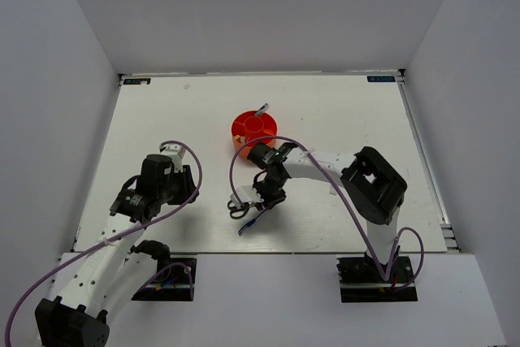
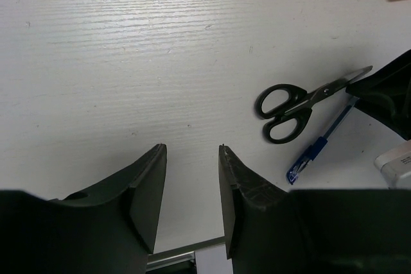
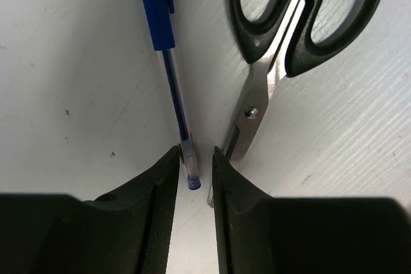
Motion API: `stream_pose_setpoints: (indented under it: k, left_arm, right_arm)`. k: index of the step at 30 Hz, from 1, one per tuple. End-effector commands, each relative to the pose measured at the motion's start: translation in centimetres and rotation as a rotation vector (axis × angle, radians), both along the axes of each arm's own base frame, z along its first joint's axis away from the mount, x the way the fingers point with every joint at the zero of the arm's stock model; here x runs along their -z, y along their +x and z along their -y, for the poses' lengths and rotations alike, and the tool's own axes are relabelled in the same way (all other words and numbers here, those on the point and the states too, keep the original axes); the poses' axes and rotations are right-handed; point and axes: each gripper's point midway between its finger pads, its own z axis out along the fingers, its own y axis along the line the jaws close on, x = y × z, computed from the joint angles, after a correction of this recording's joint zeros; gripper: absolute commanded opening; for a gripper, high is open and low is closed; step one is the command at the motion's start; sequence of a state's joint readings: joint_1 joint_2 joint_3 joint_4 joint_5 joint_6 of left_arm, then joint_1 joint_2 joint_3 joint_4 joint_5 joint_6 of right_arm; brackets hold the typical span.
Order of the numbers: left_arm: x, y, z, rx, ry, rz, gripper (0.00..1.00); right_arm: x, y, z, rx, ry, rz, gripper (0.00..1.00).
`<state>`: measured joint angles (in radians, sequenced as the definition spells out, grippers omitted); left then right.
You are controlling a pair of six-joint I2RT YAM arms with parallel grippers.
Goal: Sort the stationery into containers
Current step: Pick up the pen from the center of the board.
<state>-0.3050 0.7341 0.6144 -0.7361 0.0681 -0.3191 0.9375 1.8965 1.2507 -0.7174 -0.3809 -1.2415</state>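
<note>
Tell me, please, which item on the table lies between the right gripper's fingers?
The blue pen: its tip sits inside the open right gripper, while the scissors lie alongside, their blade running behind one finger.

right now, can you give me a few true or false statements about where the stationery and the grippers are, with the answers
1. The left gripper holds the scissors. False: it is open with nothing between its fingers, and the scissors lie on the table.
2. The blue pen has its tip between the fingers of the right gripper. True.
3. The scissors lie beside the blue pen. True.
4. The orange organiser is empty. False: a slim pen sticks out of it.
</note>
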Motion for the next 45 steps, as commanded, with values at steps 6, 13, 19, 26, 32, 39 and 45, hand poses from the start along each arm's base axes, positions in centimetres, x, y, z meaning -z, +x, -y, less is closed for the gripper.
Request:
stream_pose_setpoints:
  k: [6, 13, 19, 26, 32, 39, 45]
  left_arm:
    - [-0.4, 0.2, -0.2, -0.006, 0.003, 0.032, 0.49]
    - [-0.4, 0.2, -0.3, -0.01, 0.006, 0.034, 0.49]
    - [-0.4, 0.2, -0.5, -0.016, 0.012, 0.033, 0.49]
    - [-0.3, 0.2, -0.6, -0.02, 0.018, 0.033, 0.49]
    - [-0.2, 0.3, -0.7, -0.025, 0.024, 0.032, 0.49]
    - [-0.1, 0.3, -0.8, -0.026, 0.029, 0.026, 0.49]
    - [0.0, 0.3, -0.8, -0.029, 0.032, 0.025, 0.49]
  right_arm:
    - [3.7, -2.7, 6.5, -0.089, -0.302, -0.085, 0.28]
    - [4.9, -3.0, 7.4, -0.012, -0.348, -0.056, 0.17]
    - [6.4, -3.2, 7.6, 0.075, -0.332, -0.002, 0.0]
    - [4.6, -4.4, 7.8, 0.128, -0.259, -0.002, 0.0]
    - [-1.0, -5.0, 6.9, 0.108, -0.13, 0.006, 0.0]
    - [-5.6, -2.3, 7.1, 0.14, -0.069, 0.17, 0.0]
    - [-9.0, 2.5, 7.6, 0.235, -0.058, 0.433, 0.0]
